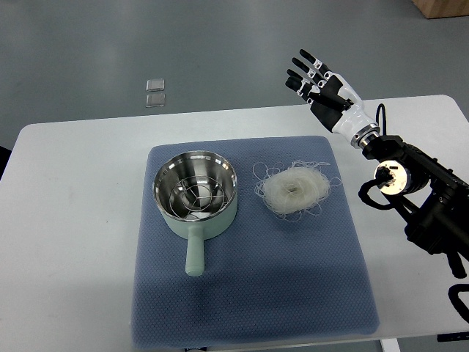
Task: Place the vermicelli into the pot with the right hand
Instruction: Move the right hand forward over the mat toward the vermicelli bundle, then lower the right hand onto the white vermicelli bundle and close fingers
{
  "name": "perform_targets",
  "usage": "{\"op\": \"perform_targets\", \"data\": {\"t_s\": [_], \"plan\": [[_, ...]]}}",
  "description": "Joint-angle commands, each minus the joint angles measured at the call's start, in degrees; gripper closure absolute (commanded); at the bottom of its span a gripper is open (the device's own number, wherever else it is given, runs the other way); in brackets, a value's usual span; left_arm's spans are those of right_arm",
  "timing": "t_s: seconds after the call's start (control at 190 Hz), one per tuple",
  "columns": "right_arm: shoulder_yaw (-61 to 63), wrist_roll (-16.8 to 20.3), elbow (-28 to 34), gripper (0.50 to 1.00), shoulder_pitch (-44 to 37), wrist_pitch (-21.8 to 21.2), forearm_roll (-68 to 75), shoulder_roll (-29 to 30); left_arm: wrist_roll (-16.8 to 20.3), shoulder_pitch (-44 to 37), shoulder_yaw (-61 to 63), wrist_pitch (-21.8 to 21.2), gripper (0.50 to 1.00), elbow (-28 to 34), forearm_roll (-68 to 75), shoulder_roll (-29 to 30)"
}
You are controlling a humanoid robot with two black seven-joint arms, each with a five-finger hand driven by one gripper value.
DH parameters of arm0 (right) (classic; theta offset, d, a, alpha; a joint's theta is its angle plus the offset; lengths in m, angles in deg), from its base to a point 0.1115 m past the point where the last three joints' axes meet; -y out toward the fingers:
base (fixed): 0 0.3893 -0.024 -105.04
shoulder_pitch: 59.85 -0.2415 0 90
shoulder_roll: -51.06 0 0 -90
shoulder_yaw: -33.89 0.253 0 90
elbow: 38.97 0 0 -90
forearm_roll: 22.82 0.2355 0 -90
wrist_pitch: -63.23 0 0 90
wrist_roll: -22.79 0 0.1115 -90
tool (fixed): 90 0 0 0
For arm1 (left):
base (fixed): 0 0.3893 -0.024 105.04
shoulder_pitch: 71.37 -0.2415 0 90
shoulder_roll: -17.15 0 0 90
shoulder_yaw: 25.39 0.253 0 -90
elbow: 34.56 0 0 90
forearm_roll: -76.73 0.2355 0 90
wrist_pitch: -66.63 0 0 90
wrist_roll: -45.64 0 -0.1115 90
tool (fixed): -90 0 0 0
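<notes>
Setting: white rectangular table [73, 220] with rounded corners, seen steeply from above, grey floor beyond its far edge.
Mat: blue-grey textured fabric mat [249, 293] spread over the middle of the table, carrying both pot and noodles.
Pot: pale green saucepan with a shiny steel interior [195, 192], upright on the mat's far-left part, short green handle pointing toward the mat's near edge; ringed metal insert visible at the bottom.
Vermicelli: loose round nest of translucent white vermicelli [294, 188], on the mat's far-right part, just beside the pot but apart from it; stray strands curling out around the rim of the nest.
Right hand: black-and-white robotic right hand with jointed fingers [320, 84], raised over the table's far-right edge, arm entering from the picture's right side.
Hand state: fingers [306, 60] extended and fanned apart, tips pointing toward the far-left, palm wide open, nothing held and nothing touched.
Hand and vermicelli: well apart, the hand beyond the mat's far-right corner, the nest lying untouched on the mat.
Arm: black jointed forearm with a round white-lit fitting [387, 176], over the table's right edge.
Floor: two small clear square packets [155, 93], lying one behind the other beyond the table's far edge.
</notes>
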Motion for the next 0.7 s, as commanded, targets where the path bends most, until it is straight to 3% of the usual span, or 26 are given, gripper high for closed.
{"op": "perform_targets", "data": {"t_s": [0.0,0.237,0.39,0.543,0.696], "plan": [[-10.5,0.6,0.0,0.570,-5.4,-0.9,-3.7,-5.9,0.0,0.0,0.1,0.1,0.500,-0.1,0.0,0.0],[-46.5,0.6,0.0,0.570,-27.9,-2.8,-8.7,-14.0,0.0,0.2,0.1,0.1,0.500,-0.2,0.0,0.0],[-63.6,1.0,0.8,0.570,-39.6,-6.2,-10.1,-13.3,0.0,0.4,0.1,0.1,0.500,-0.3,0.1,0.0],[-79.8,3.8,4.7,0.570,-49.6,-10.5,-11.2,-10.5,0.0,0.4,0.1,0.1,0.500,-0.3,0.1,0.0],[-85.8,5.1,8.1,0.570,-53.2,-12.0,-11.6,-8.3,0.0,0.4,0.1,0.2,0.500,-0.3,0.1,0.0]]}}
